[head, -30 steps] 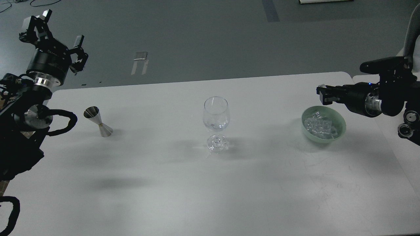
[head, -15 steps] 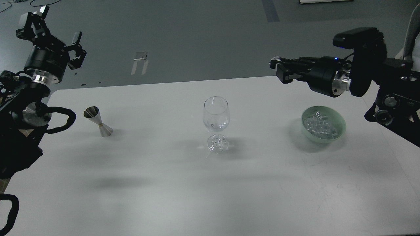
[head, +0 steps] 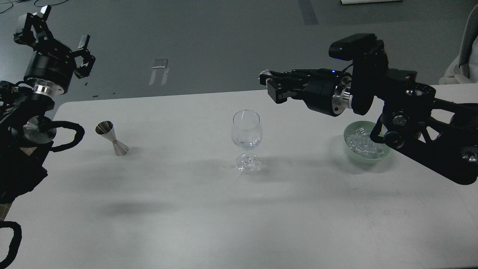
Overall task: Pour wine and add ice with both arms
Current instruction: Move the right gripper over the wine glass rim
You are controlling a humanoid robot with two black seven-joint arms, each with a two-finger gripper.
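Note:
A clear stemmed wine glass point(head: 246, 131) stands at the table's middle. To its right, a pale green bowl point(head: 348, 131) holds a heap of ice point(head: 359, 144); my right arm hides part of it. My right gripper point(head: 265, 76) hovers above and just right of the glass, higher than its rim. Its fingers are shut on a small glassy ice piece at their tips. My left gripper point(head: 61, 26) is open and empty, held high at the far left, above and behind a steel jigger point(head: 112, 139). No wine shows.
The white table point(head: 186, 209) ends at a rounded far edge with grey floor behind. A second white tabletop point(head: 455, 93) adjoins at the right. My right arm's links span the area over the bowl.
My right gripper rose from beside the bowl and swung left, from the right edge to just over the glass. The left gripper drifted slightly up and left.

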